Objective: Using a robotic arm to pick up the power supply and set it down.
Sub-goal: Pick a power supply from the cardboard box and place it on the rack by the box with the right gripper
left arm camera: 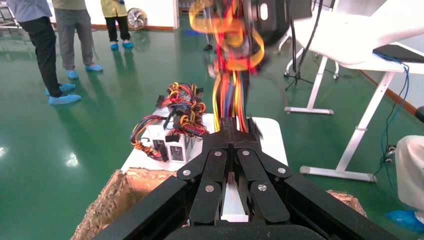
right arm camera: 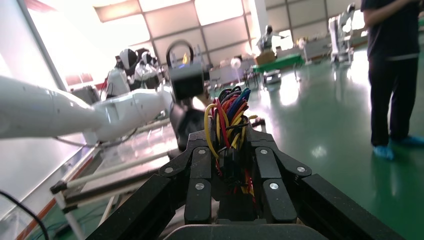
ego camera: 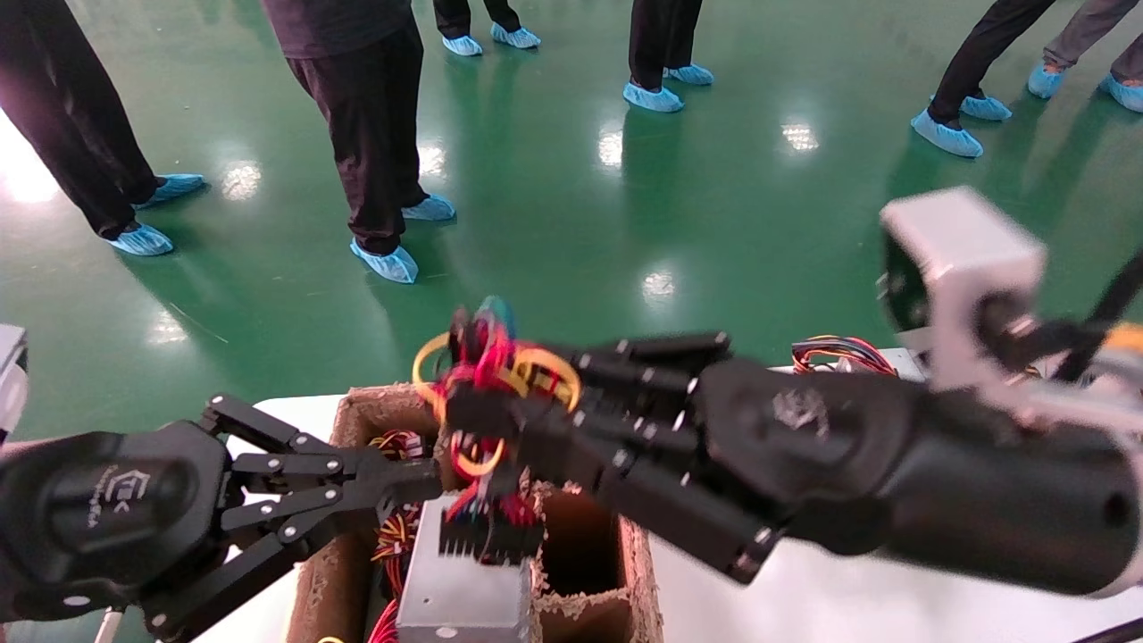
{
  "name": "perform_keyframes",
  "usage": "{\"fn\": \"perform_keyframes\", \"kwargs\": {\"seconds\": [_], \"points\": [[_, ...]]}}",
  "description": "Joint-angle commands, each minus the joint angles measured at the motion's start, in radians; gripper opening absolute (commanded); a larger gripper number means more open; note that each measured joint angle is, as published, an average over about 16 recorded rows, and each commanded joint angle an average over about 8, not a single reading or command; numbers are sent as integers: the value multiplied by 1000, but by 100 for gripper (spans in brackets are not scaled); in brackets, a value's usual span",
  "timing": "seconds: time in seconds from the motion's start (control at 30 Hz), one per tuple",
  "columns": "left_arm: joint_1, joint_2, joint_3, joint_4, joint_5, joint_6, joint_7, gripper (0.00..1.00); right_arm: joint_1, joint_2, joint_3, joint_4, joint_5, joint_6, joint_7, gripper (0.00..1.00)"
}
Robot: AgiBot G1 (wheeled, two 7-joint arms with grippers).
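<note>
The power supply [ego camera: 460, 591], a silver-grey metal box, is in the middle of the cardboard box near the bottom of the head view. Its red, yellow and black wire bundle [ego camera: 487, 375] runs up from it. My right gripper [ego camera: 473, 415] reaches in from the right and is shut on that bundle; in the right wrist view the wires [right arm camera: 227, 117] stick out between the gripper [right arm camera: 231, 135] fingers. My left gripper [ego camera: 420, 482] sits low on the left, shut, its tips just beside the hanging wires [left arm camera: 231, 95]. I cannot tell whether the supply rests on the box or hangs.
The brown cardboard box [ego camera: 332, 545] has a hollow compartment [ego camera: 580, 545] on the right. It stands on a white table [ego camera: 848, 598]. More power supplies with wire bundles [left arm camera: 167, 140] lie at the table's far end. Several people in blue shoe covers [ego camera: 384, 261] stand on the green floor.
</note>
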Motion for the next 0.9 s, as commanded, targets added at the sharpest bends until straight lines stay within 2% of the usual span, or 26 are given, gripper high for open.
{"fn": "perform_keyframes", "kwargs": {"seconds": [0.03, 0.43, 0.9], "points": [[0, 0, 0, 0, 0, 0, 0, 0, 7, 5, 10, 5, 14, 6, 9, 0], [0, 0, 0, 0, 0, 0, 0, 0, 17, 40, 62, 6, 48, 68, 18, 0], [0, 0, 0, 0, 0, 0, 0, 0, -50, 144, 146, 10, 29, 252, 12, 0]]}}
